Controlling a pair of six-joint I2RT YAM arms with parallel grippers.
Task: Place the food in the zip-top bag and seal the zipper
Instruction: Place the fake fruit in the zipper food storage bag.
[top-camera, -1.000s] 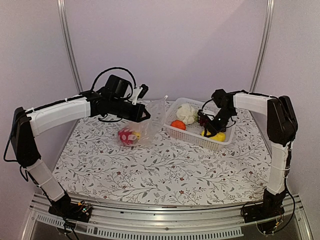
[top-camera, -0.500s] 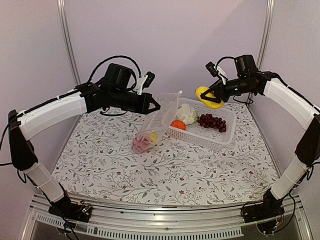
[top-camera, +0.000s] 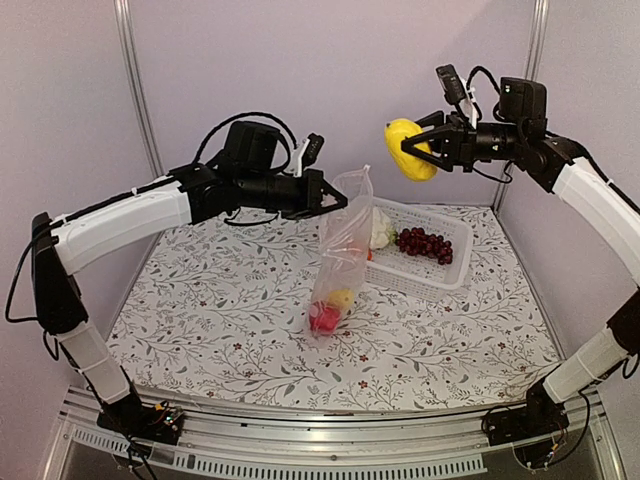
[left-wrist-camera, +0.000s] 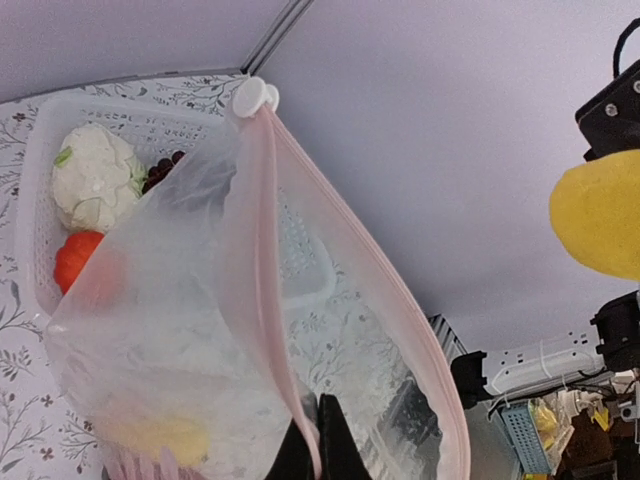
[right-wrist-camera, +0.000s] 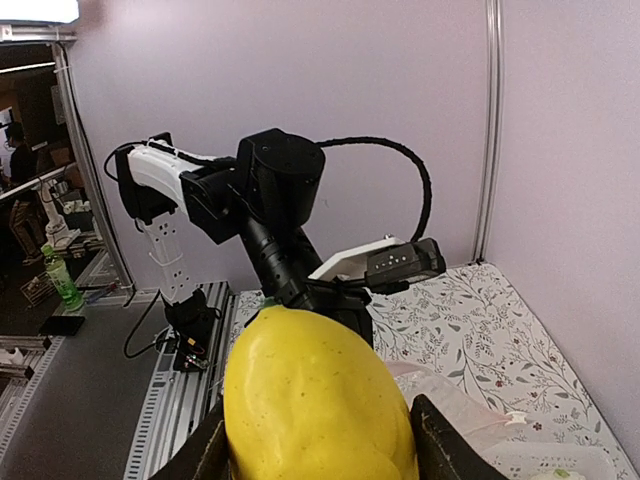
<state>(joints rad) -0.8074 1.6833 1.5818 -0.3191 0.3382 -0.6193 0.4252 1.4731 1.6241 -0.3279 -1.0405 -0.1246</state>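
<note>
Zip-top bag hangs from left hand, pinched tight — right hand grips yellow food aloft.

The table, covered in a leafy floral print, carries a white lattice basket toward its far right. The hanging zip-top bag seems to rest its bottom on the table near the middle.

Both arms have white link covers, black joints and looping black cables.
</note>
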